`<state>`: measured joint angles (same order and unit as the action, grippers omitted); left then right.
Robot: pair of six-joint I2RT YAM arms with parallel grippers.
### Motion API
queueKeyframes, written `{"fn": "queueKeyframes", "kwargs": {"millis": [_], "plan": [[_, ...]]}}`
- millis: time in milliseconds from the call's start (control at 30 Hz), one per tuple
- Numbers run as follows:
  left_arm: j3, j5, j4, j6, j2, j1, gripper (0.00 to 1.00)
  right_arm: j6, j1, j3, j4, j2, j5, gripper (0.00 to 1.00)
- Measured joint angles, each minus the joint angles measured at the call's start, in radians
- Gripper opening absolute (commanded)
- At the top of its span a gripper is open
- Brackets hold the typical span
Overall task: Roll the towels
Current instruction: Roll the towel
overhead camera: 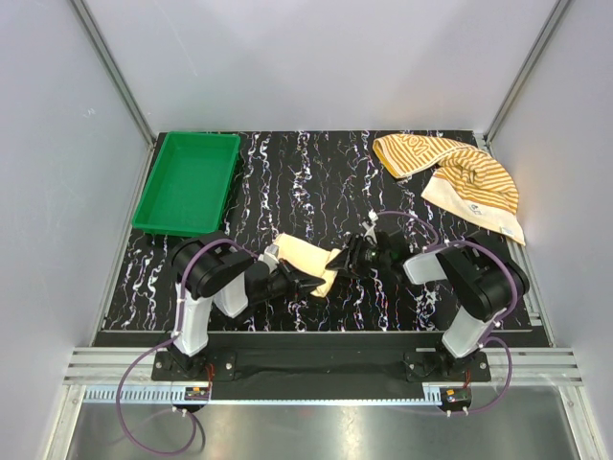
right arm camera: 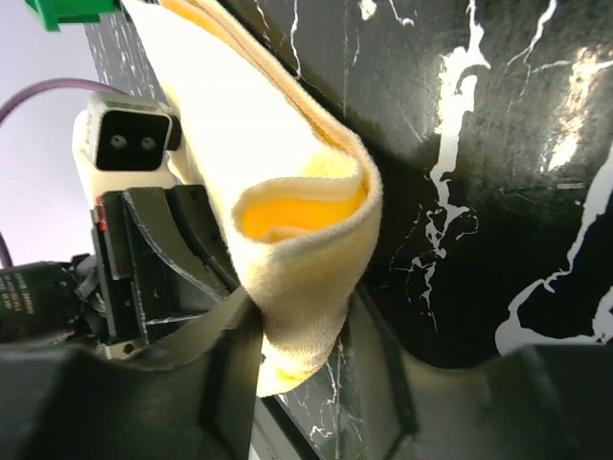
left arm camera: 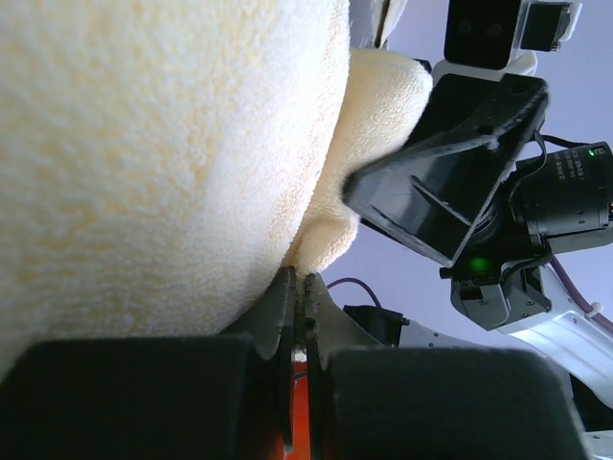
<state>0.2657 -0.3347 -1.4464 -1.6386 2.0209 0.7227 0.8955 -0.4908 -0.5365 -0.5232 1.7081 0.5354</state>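
We are seeing two towels, one tray and two arms on the tabletop (overhead camera: 316,182). The yellow towel (overhead camera: 305,259) is sitting close to the near edge, about midway between the left and right edges, caught between the two claws. It is lying as a loose fold, its long axis slanting from far-left to near-right. The left claw (left arm camera: 299,287) is pinching the towel's lower edge, its jaws pressed together on the cloth. The right claw (right arm camera: 306,335) is reaching in from the right and straddling the towel's folded near-right end. Its jaws are standing about half apart. One finger is touching the cloth while the other is sitting just off it, so we are not calling it a grip. The striped towel (overhead camera: 460,177) is lying crumpled in the far right corner, well apart from both claws. Its long axis is running from the far edge down toward the right edge, and its pale back and small label (overhead camera: 476,204) are showing at the near-right end, which is reaching the right edge. The tray (overhead camera: 144,218) is filling the far left corner, its long side lying along the left edge. Between the tray and the striped towel, a wide band of bare tabletop is running from the far edge down to the claws. Grey walls (overhead camera: 57,192) are closing in the left, far and right sides.
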Motion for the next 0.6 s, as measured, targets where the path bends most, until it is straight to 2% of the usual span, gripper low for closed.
{"fn": "queueKeyframes", "kwargs": {"millis": [33,100,133,267,300,333,367,433,500,600], "plan": [[0.0,-0.002,0.0,0.0,0.0,0.0,0.0,0.0,-0.003,0.0,-0.004,0.005,0.0,0.4],[0.0,-0.003,0.0,0.0,0.0,-0.002,0.0,-0.007,-0.006,0.0,-0.005,0.011,-0.001,0.06],[0.0,-0.003,0.0,0.0,0.0,-0.002,0.0,-0.009,-0.007,0.001,-0.005,0.011,-0.001,0.0],[0.0,-0.003,0.0,0.0,0.0,-0.002,0.01,-0.01,-0.009,-0.002,0.021,0.009,-0.012,0.0],[0.0,-0.003,0.0,0.001,0.0,-0.002,0.04,-0.013,-0.009,-0.005,0.04,0.008,-0.016,0.0],[0.0,-0.004,0.0,0.002,-0.001,-0.002,0.09,-0.018,-0.009,-0.012,0.06,0.005,-0.019,0.0],[0.0,-0.006,0.003,0.003,-0.003,-0.002,0.24,-0.024,-0.009,-0.02,0.085,0.0,-0.022,0.0],[0.0,-0.01,0.013,0.007,-0.012,-0.005,0.36,-0.036,-0.011,-0.037,0.136,-0.018,-0.028,0.0],[0.0,-0.017,0.033,0.019,-0.042,-0.009,0.55,-0.059,-0.013,-0.067,0.221,-0.042,-0.045,0.0],[0.0,-0.025,0.095,0.051,-0.132,-0.012,0.63,-0.1,-0.014,-0.127,0.365,-0.087,-0.074,0.0]]}}
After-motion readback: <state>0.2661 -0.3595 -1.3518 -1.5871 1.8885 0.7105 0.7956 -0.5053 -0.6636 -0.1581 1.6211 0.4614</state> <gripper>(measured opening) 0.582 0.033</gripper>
